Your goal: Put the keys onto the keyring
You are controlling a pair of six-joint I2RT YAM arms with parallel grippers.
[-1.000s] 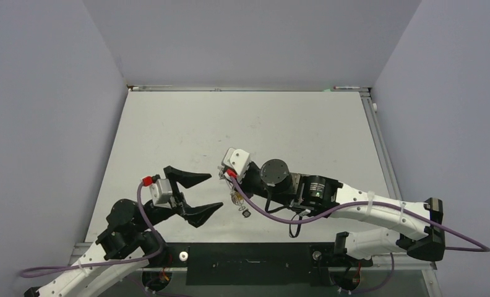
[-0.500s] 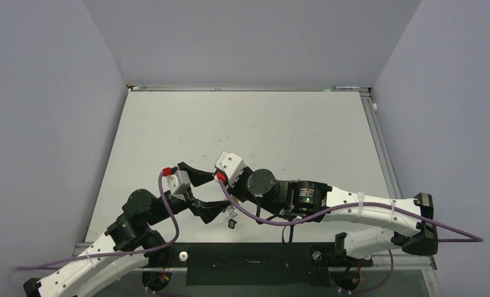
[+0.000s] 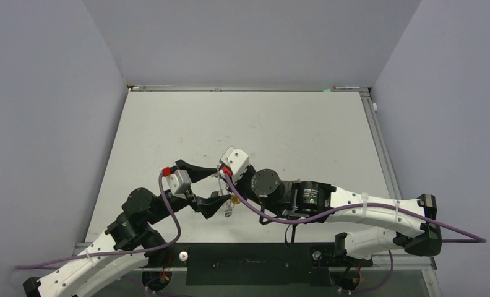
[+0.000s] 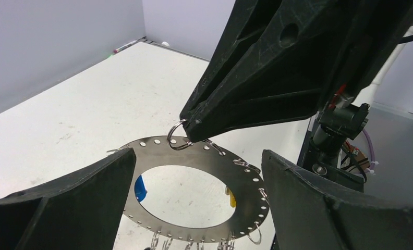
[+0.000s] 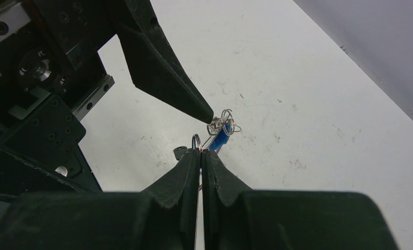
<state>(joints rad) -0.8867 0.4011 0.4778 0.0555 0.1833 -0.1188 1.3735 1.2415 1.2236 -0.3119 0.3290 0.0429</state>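
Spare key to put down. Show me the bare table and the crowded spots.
Crowded: front middle, where the open left gripper straddles the keyring the right gripper pinches. Bare: the far half of the table, from the back edge to those grippers, and the patch between the right arm and the side rail.

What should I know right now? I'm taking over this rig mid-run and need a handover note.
Right gripper: shut on the keyring at its rim, holding it off the table.
Left gripper: open, fingers either side of the keyring, holding nothing.
Keys: a blue-headed key and a yellow-headed key seem to hang from the keyring.
Done: apparently those two at least.
Left: cannot tell; no loose key shows on the table.
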